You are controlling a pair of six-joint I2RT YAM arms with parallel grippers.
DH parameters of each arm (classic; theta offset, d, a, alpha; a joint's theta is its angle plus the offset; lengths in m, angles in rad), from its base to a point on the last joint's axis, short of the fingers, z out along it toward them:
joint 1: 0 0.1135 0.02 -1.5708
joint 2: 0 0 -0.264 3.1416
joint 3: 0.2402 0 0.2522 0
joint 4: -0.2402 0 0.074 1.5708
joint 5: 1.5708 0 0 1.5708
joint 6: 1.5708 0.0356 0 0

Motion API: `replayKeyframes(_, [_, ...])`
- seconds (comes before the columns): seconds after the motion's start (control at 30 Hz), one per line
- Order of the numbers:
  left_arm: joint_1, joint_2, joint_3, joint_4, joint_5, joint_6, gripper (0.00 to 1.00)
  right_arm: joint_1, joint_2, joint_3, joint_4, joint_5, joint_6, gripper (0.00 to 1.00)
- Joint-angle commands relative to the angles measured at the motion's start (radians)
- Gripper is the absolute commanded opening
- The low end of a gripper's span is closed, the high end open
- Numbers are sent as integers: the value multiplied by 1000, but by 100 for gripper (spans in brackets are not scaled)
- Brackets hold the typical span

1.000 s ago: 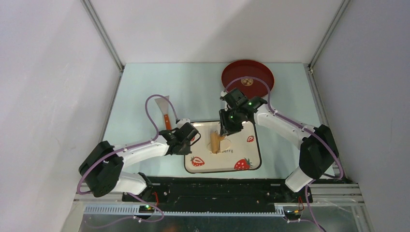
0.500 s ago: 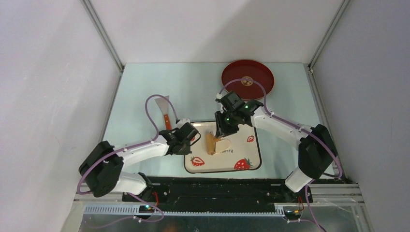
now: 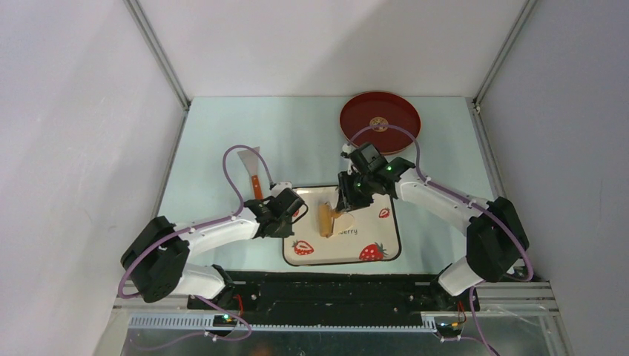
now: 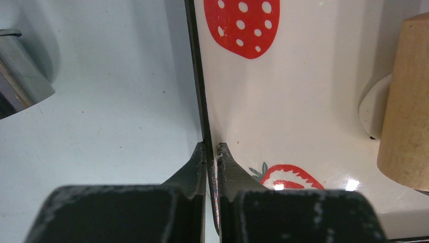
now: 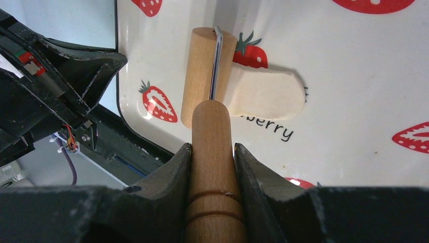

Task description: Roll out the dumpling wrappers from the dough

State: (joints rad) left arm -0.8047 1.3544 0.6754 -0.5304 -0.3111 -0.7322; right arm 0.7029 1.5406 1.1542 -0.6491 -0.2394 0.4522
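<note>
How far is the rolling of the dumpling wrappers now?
Done: the cream-white dough is partly flattened on the strawberry-patterned plate. In hand: the right tool grips the tan wooden roller on it; the left tool pinches the plate's rim. Left: no round wrapper shows.

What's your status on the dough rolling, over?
Left gripper shut on plate rim. Right gripper shut on roller handle. Roller at one end of flattened oblong dough. No obstruction seen.

Your left gripper (image 4: 211,148) is pinched tight on the left edge of the plate (image 4: 198,76). Your right gripper (image 5: 212,150) clamps the roller (image 5: 213,197) by its handle, wrist angled down.
</note>
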Motion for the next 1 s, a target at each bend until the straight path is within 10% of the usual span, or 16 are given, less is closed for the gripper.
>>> replayKeyframes(0.0, [-1, 60, -73, -118, -19, 36, 2, -29, 11, -55, -184, 164, -63, 0])
replayKeyframes(0.97, [0, 53, -77, -117, -19, 33, 2, 9, 1, -91, -261, 423, -81, 0])
